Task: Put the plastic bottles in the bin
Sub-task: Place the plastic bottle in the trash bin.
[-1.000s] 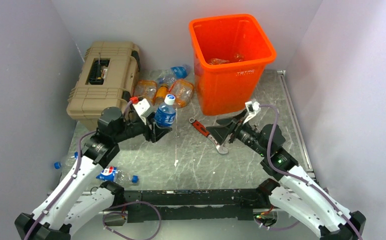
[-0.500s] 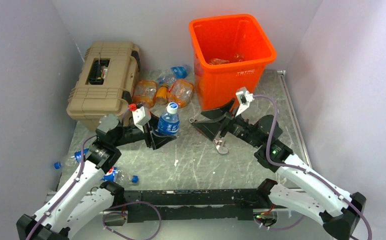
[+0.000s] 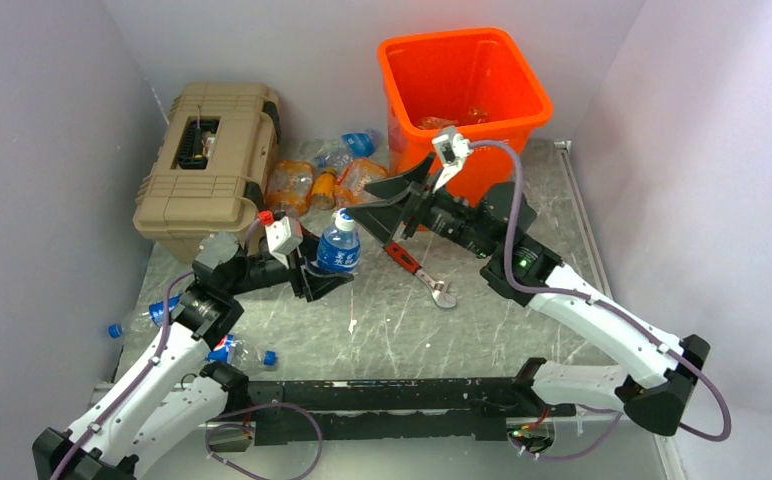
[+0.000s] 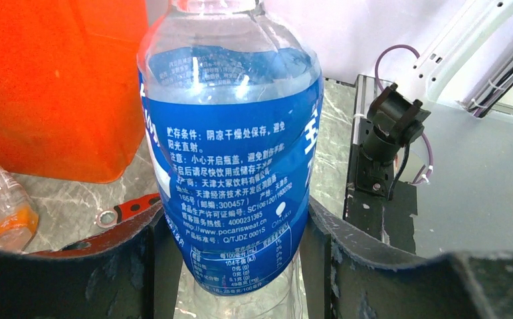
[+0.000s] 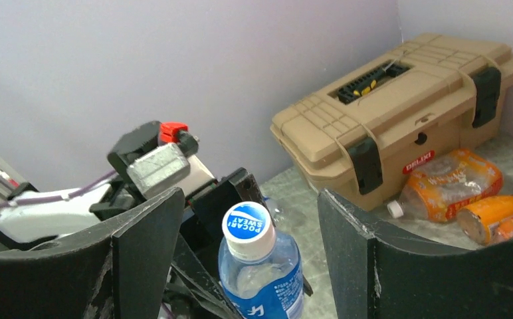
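Note:
My left gripper (image 3: 330, 268) is shut on an upright blue-labelled bottle (image 3: 339, 248) with a white and blue cap, held left of the table's middle. In the left wrist view the bottle (image 4: 230, 146) fills the gap between the fingers (image 4: 129, 266). My right gripper (image 3: 369, 207) is open, just right of and above the bottle's cap. In the right wrist view the bottle (image 5: 260, 266) stands between the spread fingers (image 5: 141, 246), touching neither. The orange bin (image 3: 492, 160) stands at the back right with some bottles inside (image 3: 450, 121). Several orange-tinted bottles (image 3: 292, 185) lie left of it.
A tan toolbox (image 3: 207, 155) stands at the back left. A red-handled wrench (image 3: 417, 270) lies below my right gripper. A clear blue-capped bottle (image 3: 347, 148) lies by the back wall. Two more bottles (image 3: 232, 350) lie beside the left arm near the front left.
My right arm has swung left and up, off the wrench, to the bottle's cap. My left gripper has carried the bottle slightly nearer and to the right.

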You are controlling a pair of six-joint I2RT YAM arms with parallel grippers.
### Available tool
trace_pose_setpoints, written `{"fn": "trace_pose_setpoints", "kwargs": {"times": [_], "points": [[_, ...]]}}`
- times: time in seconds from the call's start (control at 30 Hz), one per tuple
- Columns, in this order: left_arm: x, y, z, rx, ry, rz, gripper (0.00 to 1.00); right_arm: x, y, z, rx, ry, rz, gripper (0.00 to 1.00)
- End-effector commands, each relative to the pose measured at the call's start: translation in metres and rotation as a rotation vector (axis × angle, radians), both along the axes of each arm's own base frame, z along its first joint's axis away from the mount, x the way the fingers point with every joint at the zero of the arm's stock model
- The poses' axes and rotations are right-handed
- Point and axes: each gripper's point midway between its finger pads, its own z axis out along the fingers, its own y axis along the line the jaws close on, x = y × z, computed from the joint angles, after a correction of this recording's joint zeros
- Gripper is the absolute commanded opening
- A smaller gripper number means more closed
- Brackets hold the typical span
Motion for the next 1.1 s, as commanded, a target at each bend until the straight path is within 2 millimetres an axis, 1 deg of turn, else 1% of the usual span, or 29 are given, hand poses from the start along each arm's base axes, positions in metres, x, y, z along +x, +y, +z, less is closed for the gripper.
{"fn": "trace_pose_setpoints", "kwargs": {"times": [0.0, 0.07, 0.2, 0.33, 0.43, 0.5, 0.8, 0.87, 0.9, 0.93, 1.0, 1.07], "points": [[-0.003, 0.0, 0.011, -0.02, -0.057, -0.008, 0.29, -0.003, 0.013, -0.002, -0.078, -0.018, 0.004, 0.77], [-0.003, 0.0, 0.011, -0.018, -0.056, -0.009, 0.29, -0.005, 0.019, -0.007, -0.113, -0.017, 0.007, 0.77], [-0.003, 0.0, 0.011, -0.018, -0.058, -0.006, 0.29, -0.003, 0.03, -0.025, -0.199, 0.002, -0.012, 0.76], [-0.004, 0.0, 0.012, -0.018, -0.062, -0.003, 0.29, -0.002, 0.033, -0.03, -0.22, 0.01, -0.023, 0.66], [-0.004, 0.001, 0.011, -0.017, -0.061, -0.003, 0.28, 0.002, 0.034, -0.035, -0.238, 0.02, -0.042, 0.55], [-0.005, 0.0, 0.012, -0.016, -0.063, -0.006, 0.28, 0.004, 0.034, -0.037, -0.244, 0.025, -0.049, 0.5], [-0.006, 0.0, 0.012, -0.015, -0.062, -0.008, 0.29, 0.003, 0.042, -0.041, -0.24, 0.038, -0.027, 0.5], [-0.006, 0.0, 0.012, -0.014, -0.066, -0.006, 0.29, 0.003, 0.043, -0.042, -0.24, 0.04, -0.025, 0.42], [-0.006, 0.0, 0.012, -0.013, -0.066, -0.006, 0.29, 0.002, 0.043, -0.043, -0.24, 0.039, -0.024, 0.34], [-0.006, 0.0, 0.011, -0.012, -0.065, -0.005, 0.29, 0.002, 0.044, -0.044, -0.239, 0.038, -0.021, 0.26], [-0.006, 0.0, 0.011, -0.01, -0.064, -0.007, 0.3, 0.0, 0.044, -0.043, -0.228, 0.034, -0.016, 0.0], [-0.007, 0.0, 0.011, -0.006, -0.057, -0.009, 0.35, -0.001, 0.043, -0.042, -0.217, 0.032, -0.013, 0.0]]}}
